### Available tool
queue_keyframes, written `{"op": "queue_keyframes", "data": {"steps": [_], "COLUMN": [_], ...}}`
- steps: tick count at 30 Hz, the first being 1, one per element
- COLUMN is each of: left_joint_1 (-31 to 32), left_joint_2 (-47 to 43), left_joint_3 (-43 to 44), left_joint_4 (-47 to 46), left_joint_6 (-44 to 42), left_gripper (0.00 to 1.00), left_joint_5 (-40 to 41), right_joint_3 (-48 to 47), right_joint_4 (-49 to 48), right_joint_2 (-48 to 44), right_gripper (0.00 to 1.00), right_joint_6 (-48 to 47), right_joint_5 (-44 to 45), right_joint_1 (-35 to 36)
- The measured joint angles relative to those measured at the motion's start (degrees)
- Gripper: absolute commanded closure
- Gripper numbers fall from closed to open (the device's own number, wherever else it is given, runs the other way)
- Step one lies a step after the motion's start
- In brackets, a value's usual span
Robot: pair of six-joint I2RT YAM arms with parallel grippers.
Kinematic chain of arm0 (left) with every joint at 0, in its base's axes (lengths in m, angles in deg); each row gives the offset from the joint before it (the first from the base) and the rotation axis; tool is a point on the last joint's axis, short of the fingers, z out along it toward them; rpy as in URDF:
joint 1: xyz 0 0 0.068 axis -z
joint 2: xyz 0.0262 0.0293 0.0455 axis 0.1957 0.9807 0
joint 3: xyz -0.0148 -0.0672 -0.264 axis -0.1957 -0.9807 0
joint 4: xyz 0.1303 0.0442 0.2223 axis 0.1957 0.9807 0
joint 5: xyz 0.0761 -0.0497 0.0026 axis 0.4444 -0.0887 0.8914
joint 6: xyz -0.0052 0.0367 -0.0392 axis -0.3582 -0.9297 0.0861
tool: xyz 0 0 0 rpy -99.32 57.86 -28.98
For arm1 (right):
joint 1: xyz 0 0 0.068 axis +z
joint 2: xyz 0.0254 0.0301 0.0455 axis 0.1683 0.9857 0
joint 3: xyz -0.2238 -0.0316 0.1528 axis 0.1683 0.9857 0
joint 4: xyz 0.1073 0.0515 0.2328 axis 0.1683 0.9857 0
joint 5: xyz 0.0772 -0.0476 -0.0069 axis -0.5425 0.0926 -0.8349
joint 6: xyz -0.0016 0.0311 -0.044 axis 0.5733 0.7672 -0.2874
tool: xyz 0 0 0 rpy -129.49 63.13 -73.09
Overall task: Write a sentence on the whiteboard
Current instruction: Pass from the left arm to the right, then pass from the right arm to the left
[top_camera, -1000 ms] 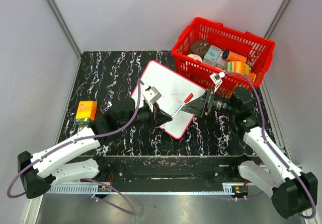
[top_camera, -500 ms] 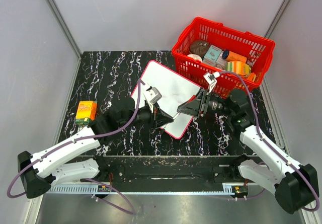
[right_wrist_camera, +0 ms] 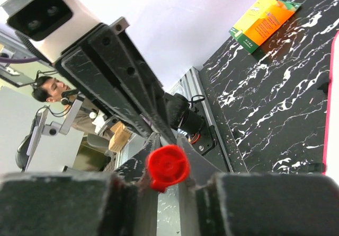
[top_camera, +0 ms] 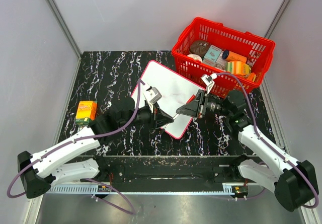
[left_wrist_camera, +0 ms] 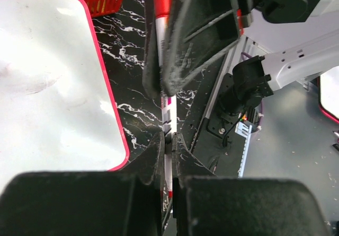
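Observation:
The whiteboard, white with a thin red frame, lies flat in the middle of the black marbled table and appears again in the left wrist view. Its face carries only faint grey smudges; no sentence is in view. My left gripper is shut on the white body of a marker, held just off the board's near right edge. My right gripper faces it from the right and is shut on the marker's white body, just below the red cap.
A red basket full of groceries stands at the back right, touching the board's far corner. An orange and green carton sits at the table's left edge. Grey walls enclose the table on three sides.
The right gripper has moved left onto the marker's white body and gone from open to shut on it. The left arm with the marker has stayed put.

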Motion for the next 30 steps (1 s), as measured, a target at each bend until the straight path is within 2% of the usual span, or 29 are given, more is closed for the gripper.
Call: {"op": "queue_keyframes", "data": {"steps": [2, 3, 6, 7, 9, 12, 13, 16, 19, 20, 21, 22, 23, 27, 30], "left_joint_1": [0.0, 0.0, 0.0, 0.0, 0.0, 0.0, 0.0, -0.1, -0.1, -0.1, -0.1, -0.1, -0.1, -0.2, -0.3], "left_joint_2": [-0.1, -0.1, -0.1, -0.1, -0.1, 0.1, 0.3, 1.3, 2.2, 2.4, 2.4, 2.4, 2.4, 2.4, 2.4], "left_joint_3": [0.0, 0.0, 0.0, 0.0, 0.0, 0.0, 0.0, 0.0, 0.0, 0.0, 0.0, 0.0, 0.0, 0.0, 0.0], "left_joint_4": [-0.2, -0.1, 0.0, -0.1, -0.5, -0.9, -0.8, -0.8, -0.9, -1.3, -1.5, -1.5, -1.4, -1.2, -1.2], "left_joint_6": [0.4, 0.6, 1.0, 0.7, 0.9, 1.0, 1.0, 0.6, 0.4, 0.4, 0.4, 0.3, 0.2, 0.0, -0.1], "left_gripper": [1.0, 0.93, 0.51, 0.47, 0.46, 0.56, 0.63, 0.65, 0.85, 0.97, 1.0, 1.0, 1.0, 1.0, 1.0], "left_joint_5": [-0.1, -0.1, 0.0, -0.1, -0.2, -0.2, -0.2, -0.2, -0.7, -1.0, -1.2, -1.3, -1.4, -1.4, -1.4], "right_joint_3": [0.1, 0.1, 0.1, 0.1, 0.1, 0.1, 0.1, 0.1, 0.1, 0.1, 0.1, 0.1, 0.1, 0.2, 0.3], "right_joint_4": [0.2, 0.2, 0.4, 0.5, 0.8, 1.9, 2.0, 2.3, 2.3, 2.5, 2.6, 2.7, 2.8, 2.8, 2.7], "right_joint_2": [0.3, 0.4, 0.4, 0.4, 0.3, 0.0, -0.2, -1.0, -2.1, -2.3, -2.3, -2.3, -2.3, -2.3, -2.3], "right_gripper": [1.0, 1.0, 1.0, 1.0, 1.0, 1.0, 1.0, 1.0, 0.97, 0.9, 0.85, 0.8, 0.7, 0.49, 0.44], "right_joint_6": [-0.4, -0.5, -1.0, -1.0, -1.0, -1.3, -1.3, -1.5, -1.7, -1.9, -2.2, -2.2, -2.3, -2.4, -2.4], "right_joint_5": [0.3, 0.3, 0.4, 0.3, 0.2, 0.8, 1.1, 2.4, 3.9, 4.3, 4.8, 4.9, 5.1, 5.1, 4.7], "right_joint_1": [0.0, 0.0, 0.0, 0.1, 0.3, 0.5, 0.5, 0.5, 0.5, 0.5, 0.5, 0.5, 0.5, 0.5, 0.5]}}
